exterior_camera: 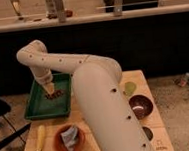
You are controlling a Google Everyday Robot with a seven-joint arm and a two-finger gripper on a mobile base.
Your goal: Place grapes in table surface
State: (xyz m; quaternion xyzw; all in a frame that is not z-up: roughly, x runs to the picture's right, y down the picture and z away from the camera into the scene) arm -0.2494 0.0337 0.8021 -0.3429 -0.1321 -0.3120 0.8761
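The grapes [54,95] are a small dark reddish cluster held in the gripper above the green tray [41,108] at the back left of the light wooden table surface [94,140]. My white arm reaches from the lower right up and over to the tray. The gripper [49,89] points down right above the grapes, at or touching them.
A yellow corn-like item [40,137] lies at the front left. An orange bowl [69,141] with a crumpled packet stands beside it. A dark brown bowl [141,106] and a green cup [130,88] stand at the right. A dark counter wall runs behind.
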